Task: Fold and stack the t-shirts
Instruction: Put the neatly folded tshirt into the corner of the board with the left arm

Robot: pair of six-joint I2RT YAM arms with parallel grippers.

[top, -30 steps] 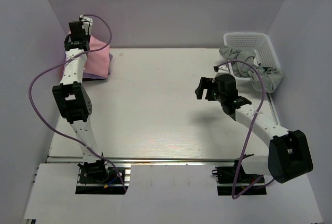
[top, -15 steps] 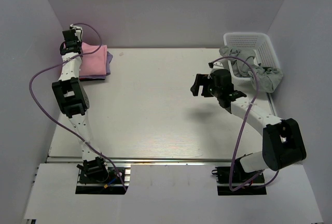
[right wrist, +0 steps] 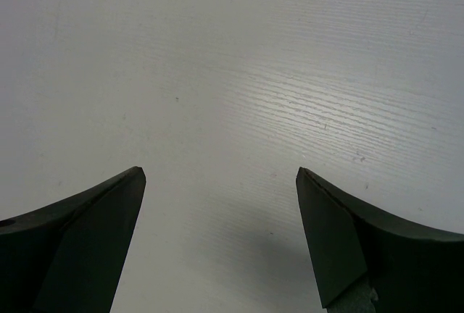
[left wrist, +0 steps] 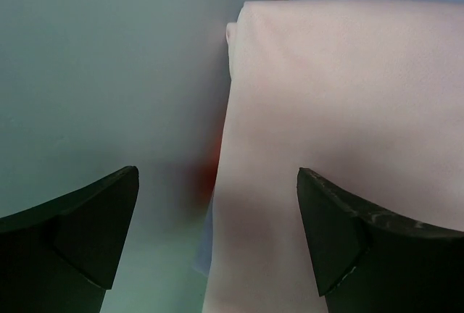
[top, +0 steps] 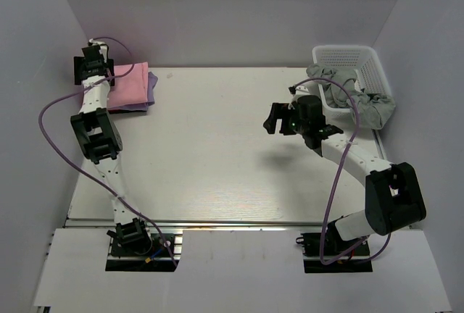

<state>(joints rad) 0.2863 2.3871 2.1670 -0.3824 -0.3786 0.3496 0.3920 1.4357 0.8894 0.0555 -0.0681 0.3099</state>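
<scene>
The soft pink t-shirt (top: 129, 82) lies as a flat folded rectangle on the lavender one (top: 151, 85), while the left gripper (left wrist: 217, 174) and the right gripper (right wrist: 220, 173) both stand wide apart, empty.

Pink shirt (top: 129, 85): folded into a flat, roughly rectangular pad, lying on top of the stack at the far left corner of the tabletop (top: 232, 153). Its surface is smooth and its edges are fairly straight, with one rounded folded corner seen in the left wrist view. Lavender shirt (top: 150, 87): folded, lying directly beneath the pink shirt and touching it. Only a narrow margin shows, along the stack's right side in the top view. Red patch (left wrist: 210, 172): a small, blurred trace low at the pink shirt's edge in the left wrist view; its shape and fold cannot be told.
</scene>
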